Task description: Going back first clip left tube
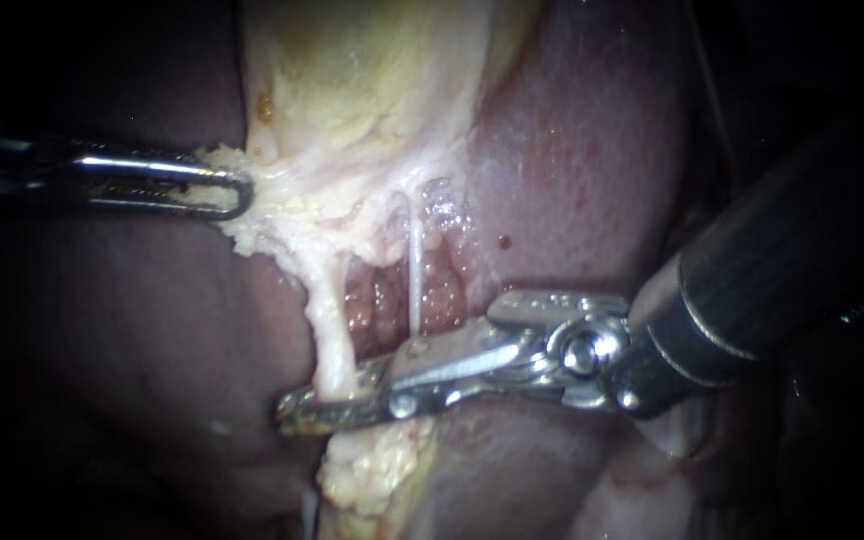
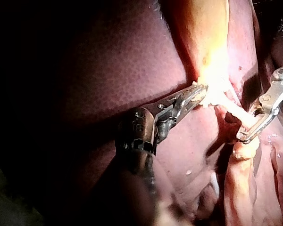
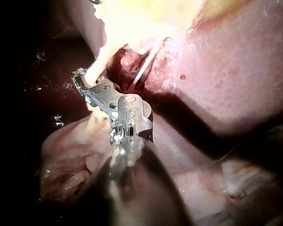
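My left instrument [image 1: 230, 194] comes in from the left, its jaws shut on the pale fatty edge of the gallbladder [image 1: 352, 90]. From that edge the left tube [image 1: 330, 330], a pale strand, runs down into the jaws of my right instrument [image 1: 337, 400]. These slim jaws lie across the tube and close on it from both sides. The right tube [image 1: 415, 270] is a thin white thread just right of it, clear of the jaws. In the left wrist view my left instrument [image 2: 198, 94] bites the pale tissue; my right instrument [image 2: 249, 133] rings the tube. No clip shows on either tube.
Dark red liver [image 1: 592, 160] surrounds the field on both sides. A lump of yellow fat [image 1: 377, 470] hangs below my right instrument's jaws. Raw granular tissue [image 1: 387, 300] lies between the two tubes. The right shaft [image 1: 752, 290] fills the right side.
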